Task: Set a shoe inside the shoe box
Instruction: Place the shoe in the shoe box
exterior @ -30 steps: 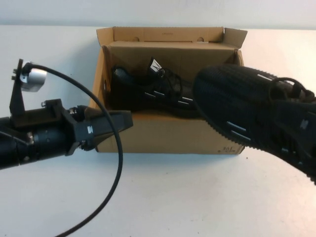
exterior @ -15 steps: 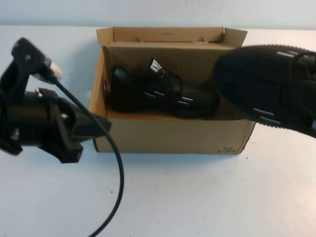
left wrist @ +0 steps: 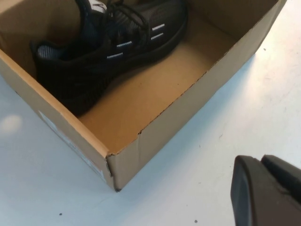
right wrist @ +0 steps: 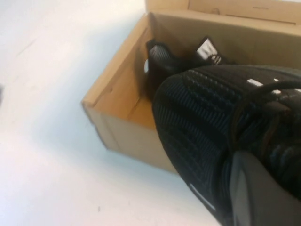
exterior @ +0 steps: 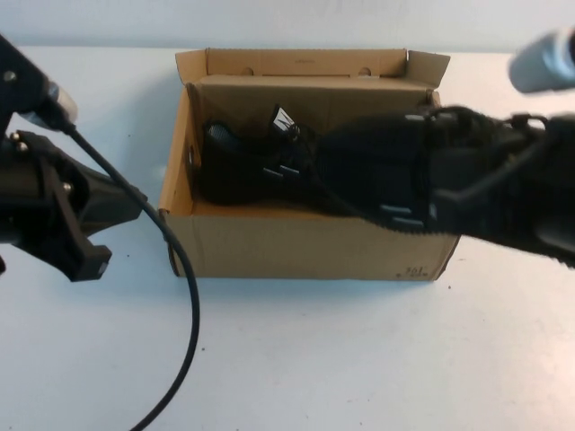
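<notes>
Fingers [right wrist: 254, 188] of the right gripper [right wrist: 263, 197] are clamped on a black knit sneaker with silver-white side dashes [exterior: 422, 184], held above the right part of the box opening; the left gripper [left wrist: 265, 188], jaws closed and holding nothing, hangs over the table to the left of the box, apart from it. White table [exterior: 314, 359]: bears the whole scene. Brown corrugated cardboard shoe box [exterior: 305, 247]: stands open at centre, flap lid raised at the far side, small print at its near right corner. Second, identical black sneaker [left wrist: 113, 52]: lies inside the box along the far wall. Black cable [exterior: 184, 296]: curves from the left arm down across the table.
</notes>
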